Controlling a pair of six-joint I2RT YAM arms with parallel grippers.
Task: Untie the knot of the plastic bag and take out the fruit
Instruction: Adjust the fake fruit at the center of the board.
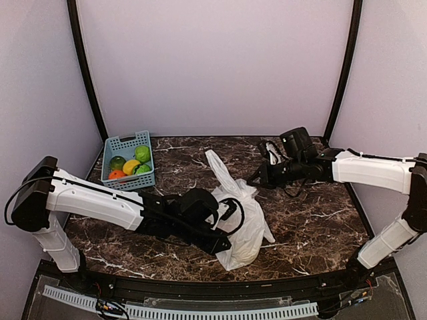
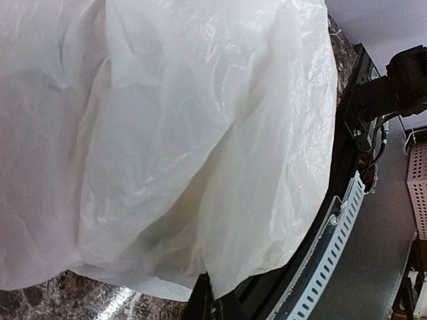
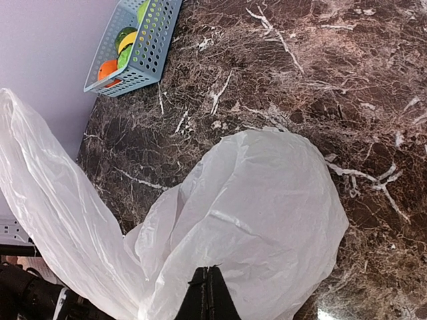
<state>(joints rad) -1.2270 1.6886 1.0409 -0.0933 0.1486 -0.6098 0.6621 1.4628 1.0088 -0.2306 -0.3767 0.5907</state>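
Note:
The white plastic bag (image 1: 245, 223) lies at the table's middle, with one loose handle strip (image 1: 217, 167) sticking up towards the back. I see no knot. A faint yellowish shape shows through the bag's lower end (image 1: 244, 253). My left gripper (image 1: 230, 212) is against the bag's left side. In the left wrist view its jaws (image 2: 203, 293) are shut on a fold of the bag (image 2: 200, 133). My right gripper (image 1: 259, 179) is at the bag's upper right edge. In the right wrist view its jaws (image 3: 208, 285) are pressed together on the bag's plastic (image 3: 267, 200).
A blue lattice basket (image 1: 127, 143) stands at the back left with green, yellow and orange fruit (image 1: 131, 165) in it. It also shows in the right wrist view (image 3: 157, 47). The table's slotted front rail (image 2: 333, 227) is just beyond the bag.

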